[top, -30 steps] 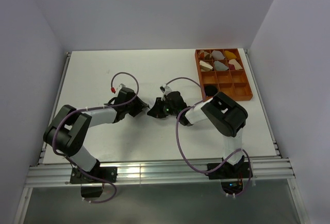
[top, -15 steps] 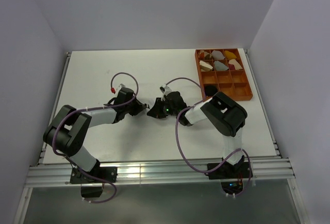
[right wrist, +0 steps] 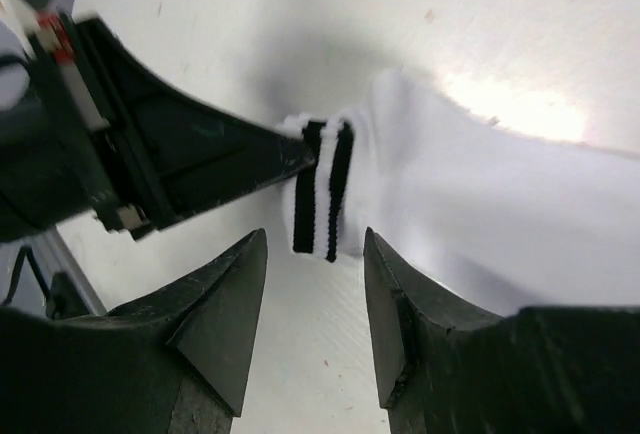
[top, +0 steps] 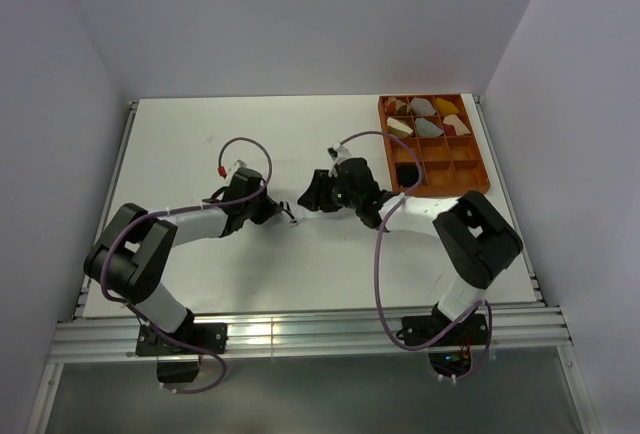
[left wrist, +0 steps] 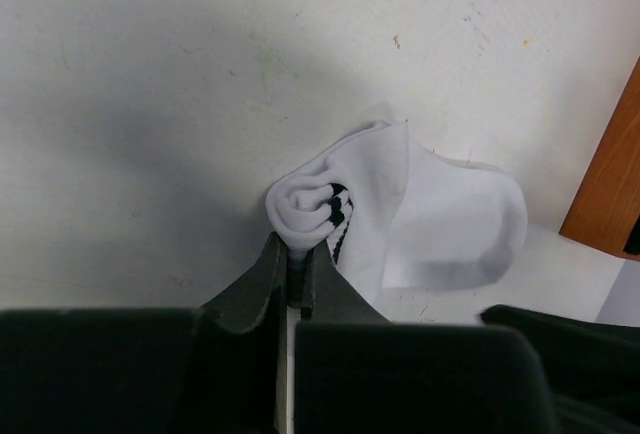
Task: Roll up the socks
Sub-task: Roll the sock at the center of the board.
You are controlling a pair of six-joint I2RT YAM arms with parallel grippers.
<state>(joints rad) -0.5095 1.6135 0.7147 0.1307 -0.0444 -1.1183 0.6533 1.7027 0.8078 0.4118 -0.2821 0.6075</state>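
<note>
Closing fully over the last second, the left end effector (left wrist: 293, 256) is now pinching the rolled cuff of the white sock (left wrist: 440, 219), which is lying on the bench (left wrist: 150, 74) between the arms. Rightward, the right end effector (right wrist: 315, 237) is standing partly open and holding nothing, its jaws raised clear of the striped cuff. The roll is apparently passing to the left arm, while the toe is lying flat and unrolled.

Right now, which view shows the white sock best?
Left wrist: the white sock is nearly whole, its rolled end pinched in the left gripper. Right wrist crops it past the cuff stripes; top external barely shows it.
</note>
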